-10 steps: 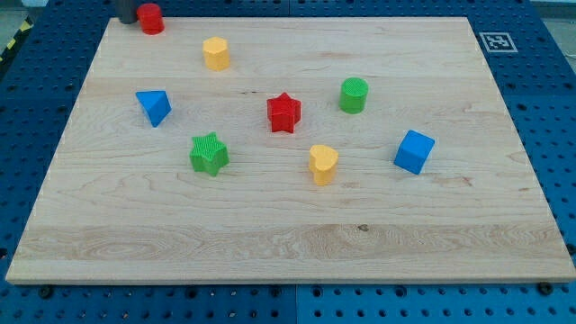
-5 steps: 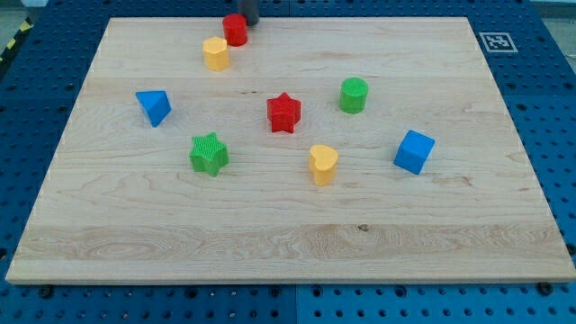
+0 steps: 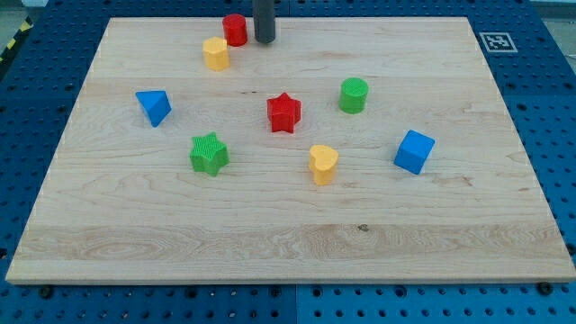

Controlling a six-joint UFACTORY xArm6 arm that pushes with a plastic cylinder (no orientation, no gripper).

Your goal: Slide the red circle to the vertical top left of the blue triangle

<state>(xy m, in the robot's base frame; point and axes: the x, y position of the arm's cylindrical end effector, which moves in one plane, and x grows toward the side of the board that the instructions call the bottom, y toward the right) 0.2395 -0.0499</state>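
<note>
Tip: the dark rod's lower end, the tip [image 3: 264, 41], rests on the board near the view's top edge, just to the view's right of the red circle, with a narrow gap between them; it touches no block.
Tool state: a plain rod with no jaws, so there is nothing to open, close or clamp; it holds nothing.
Red circle: the red circle [image 3: 235, 30] stands upright near the view's top, just above and to the right of the yellow block, very close to it.
Blue triangle: the blue triangle [image 3: 154, 106] lies toward the view's left, well apart from the red circle, which sits above it and to its right.
Yellow block: a yellow block [image 3: 216, 54], shape unclear, sits below and left of the red circle.
Centre group: red star [image 3: 283, 112], green circle [image 3: 354, 94], green star [image 3: 209, 154] and yellow heart [image 3: 323, 164], all apart from one another.
Blue cube: the blue cube [image 3: 414, 151] lies at the view's right.
Board: the wooden board [image 3: 270, 243] rests on a blue perforated table [image 3: 558, 108].
</note>
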